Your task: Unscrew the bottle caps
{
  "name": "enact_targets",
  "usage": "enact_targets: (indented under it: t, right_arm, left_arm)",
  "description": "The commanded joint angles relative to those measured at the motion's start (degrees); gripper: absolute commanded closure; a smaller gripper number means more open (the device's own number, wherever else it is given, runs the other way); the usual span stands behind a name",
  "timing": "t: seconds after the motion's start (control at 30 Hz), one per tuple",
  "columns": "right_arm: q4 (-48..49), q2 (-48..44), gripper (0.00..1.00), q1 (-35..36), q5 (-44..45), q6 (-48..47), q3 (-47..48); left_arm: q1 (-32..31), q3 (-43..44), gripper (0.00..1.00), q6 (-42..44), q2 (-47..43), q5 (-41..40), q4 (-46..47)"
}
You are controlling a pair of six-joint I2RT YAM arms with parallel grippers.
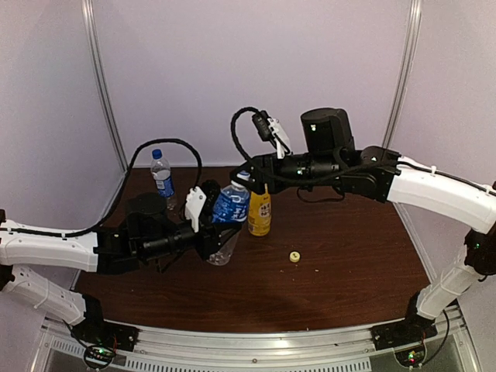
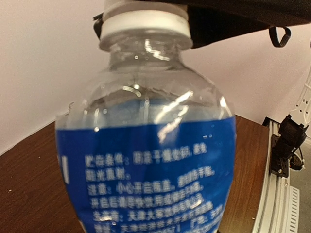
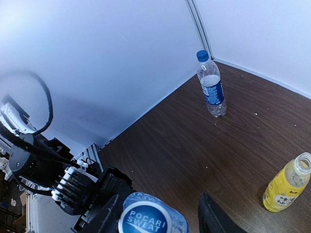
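Slippage loomed: left gripper [image 1: 215,233] clasped the short clear bottle [image 1: 230,206]; right gripper [image 1: 246,177] covered its white cap [image 2: 144,25], grip unclear; twisting might spin both.

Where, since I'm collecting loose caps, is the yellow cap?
Top view: the yellow cap lies on the table, right of and nearer than the yellow-orange bottle.

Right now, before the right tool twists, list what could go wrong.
The short clear bottle is held tilted in the left tool; twisting its white cap may spin it or slip it loose.
The uncapped yellow bottle stands close beside it, so a swing could topple it.
Whether the right tool truly clamps the cap is unclear; it may slip off.
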Motion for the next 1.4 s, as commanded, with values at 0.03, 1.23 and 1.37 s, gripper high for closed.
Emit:
enact_targets:
  t: [0.03, 1.23, 1.37]
  right_arm:
    - [1.3, -0.2, 0.54, 0.5, -2.2, 0.2, 0.7]
    - [1.3, -2.5, 0.79, -7.5, -46.9, -27.0, -0.2]
    - [2.5, -3.6, 0.45, -7.6, -36.6, -19.3, 0.1]
  left_arm:
    - [-0.3, 0.9, 0.74, -0.3, -0.9, -2.3, 2.3]
    - [0.0, 0.1, 0.72, 3.1, -5.3, 36.0, 7.4]
    - [0.1, 0.2, 0.72, 3.9, -5.3, 30.4, 5.5]
